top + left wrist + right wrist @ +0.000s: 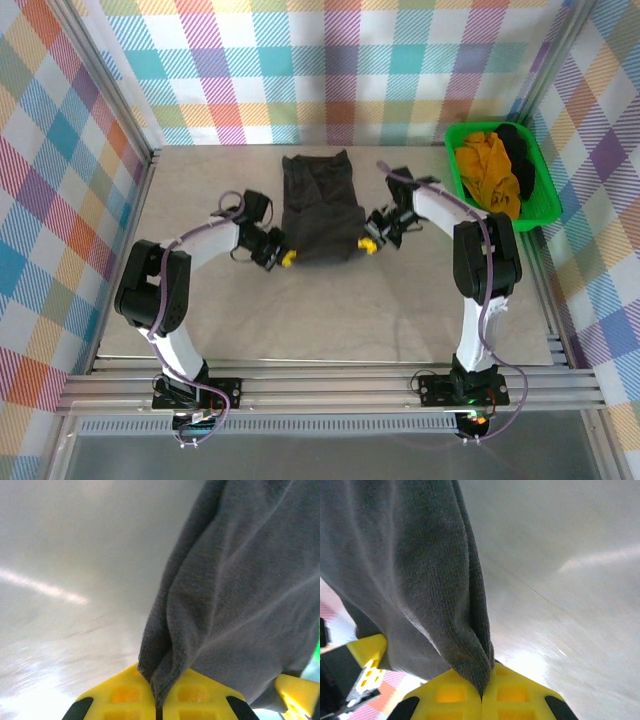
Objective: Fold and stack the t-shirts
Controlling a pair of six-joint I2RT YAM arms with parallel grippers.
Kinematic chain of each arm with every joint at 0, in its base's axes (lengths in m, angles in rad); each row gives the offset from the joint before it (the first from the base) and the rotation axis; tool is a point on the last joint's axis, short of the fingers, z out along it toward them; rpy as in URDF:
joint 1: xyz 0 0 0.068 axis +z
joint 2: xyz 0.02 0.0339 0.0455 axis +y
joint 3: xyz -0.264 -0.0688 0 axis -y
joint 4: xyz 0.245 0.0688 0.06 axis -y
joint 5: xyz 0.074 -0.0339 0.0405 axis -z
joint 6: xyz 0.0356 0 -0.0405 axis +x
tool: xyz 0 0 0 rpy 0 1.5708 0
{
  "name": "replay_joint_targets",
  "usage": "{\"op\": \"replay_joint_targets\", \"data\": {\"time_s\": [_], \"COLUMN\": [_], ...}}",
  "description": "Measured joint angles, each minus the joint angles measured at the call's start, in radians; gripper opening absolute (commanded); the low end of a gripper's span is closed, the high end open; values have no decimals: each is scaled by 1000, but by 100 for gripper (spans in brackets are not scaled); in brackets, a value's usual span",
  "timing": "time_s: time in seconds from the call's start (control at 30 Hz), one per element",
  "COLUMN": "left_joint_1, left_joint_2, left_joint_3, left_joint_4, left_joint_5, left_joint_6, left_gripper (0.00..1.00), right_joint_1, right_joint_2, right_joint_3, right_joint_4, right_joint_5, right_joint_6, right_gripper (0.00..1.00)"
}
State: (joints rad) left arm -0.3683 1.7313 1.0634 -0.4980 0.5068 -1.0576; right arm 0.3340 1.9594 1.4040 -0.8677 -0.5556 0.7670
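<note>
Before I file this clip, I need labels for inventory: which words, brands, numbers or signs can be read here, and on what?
None: no readable text. The charcoal t-shirt, green basket, left gripper, right gripper and checked walls bear no words, labels, numbers or signs.

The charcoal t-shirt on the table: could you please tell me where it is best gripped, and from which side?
By its two near corners, one from each side: the charcoal t-shirt lies spread with that edge nearest the arms. The left jaws and right jaws are shut on pinched fabric there.
</note>
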Motion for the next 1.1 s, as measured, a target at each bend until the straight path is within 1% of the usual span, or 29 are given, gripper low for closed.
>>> {"op": "replay_joint_targets", "data": {"time_s": [0.1,0.17,0.23,0.3,0.37,0.43,0.5,0.6,0.7,0.8,0.9,0.93,0.97,1.0,1.03,1.07,1.1], "left_joint_1": [-44,-68,-80,-81,-81,-79,-72,-32,30,84,124,132,142,150,155,161,165], "left_joint_2": [-81,-148,-214,-271,-314,-329,-322,-273,-151,52,285,348,431,500,558,610,646], "left_joint_3": [-126,-177,-202,-200,-167,-107,-29,99,237,450,695,762,849,923,983,1032,1059], "left_joint_4": [-66,-116,-175,-219,-258,-284,-298,-286,-259,-262,-267,-267,-276,-287,-288,-286,-284], "left_joint_5": [32,47,61,64,54,34,11,-18,-36,-77,-110,-118,-132,-140,-149,-158,-166], "left_joint_6": [51,79,100,112,111,103,87,53,21,25,51,60,76,89,93,98,102], "left_gripper": [0,0,0,0,0,1,3,6,6,6,9,11,19,37,49,66,75], "right_joint_1": [42,70,88,89,86,79,64,35,6,-18,-43,-50,-59,-67,-74,-81,-88], "right_joint_2": [-80,-144,-207,-254,-275,-276,-273,-226,-102,66,303,369,455,529,597,661,721], "right_joint_3": [-168,-237,-265,-246,-186,-108,-23,137,327,510,764,837,929,1010,1082,1149,1210], "right_joint_4": [-27,-57,-98,-142,-185,-210,-227,-257,-252,-238,-216,-207,-202,-194,-182,-172,-159], "right_joint_5": [-29,-48,-62,-67,-63,-52,-38,-25,-21,-21,-14,-11,-8,-6,-6,-6,-5], "right_joint_6": [-37,-58,-74,-89,-95,-92,-76,-45,-3,42,84,93,105,117,119,119,118], "right_gripper": [0,0,0,0,0,0,0,0,0,0,0,4,15,30,38,45,49]}}
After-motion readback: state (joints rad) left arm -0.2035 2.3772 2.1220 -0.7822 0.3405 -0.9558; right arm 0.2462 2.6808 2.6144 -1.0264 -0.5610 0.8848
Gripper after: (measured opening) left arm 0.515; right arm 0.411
